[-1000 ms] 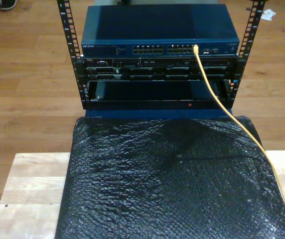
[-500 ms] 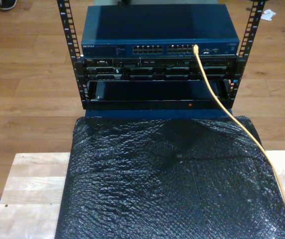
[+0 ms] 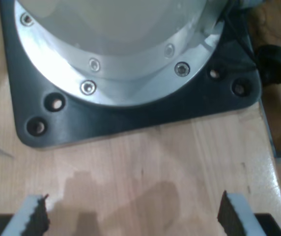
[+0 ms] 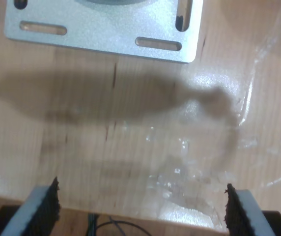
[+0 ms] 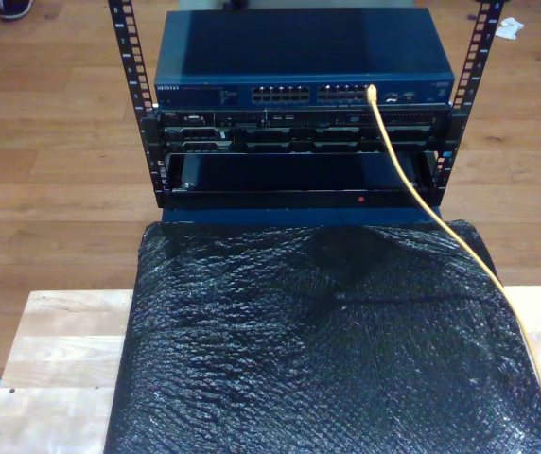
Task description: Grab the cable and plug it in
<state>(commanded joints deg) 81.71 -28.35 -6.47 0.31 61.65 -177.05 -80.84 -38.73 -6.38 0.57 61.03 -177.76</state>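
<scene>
Cable (image 5: 412, 184) is plugged into a port on the exterior view's right side of the blue switch (image 5: 304, 57) — faceplate reads "NETGEAR", the smaller print is too blurred to read. From there it runs down across the rack (image 5: 299, 156) and over the black bubble-wrap sheet (image 5: 327, 350) toward the exterior view's lower right. My first tool (image 3: 133, 216) is released, jaws wide apart over bare wooden bench (image 3: 145, 167), near a dark base plate (image 3: 130, 115). My second tool (image 4: 140, 206) is released too — over bench beside a slotted metal plate (image 4: 106, 34).
</scene>
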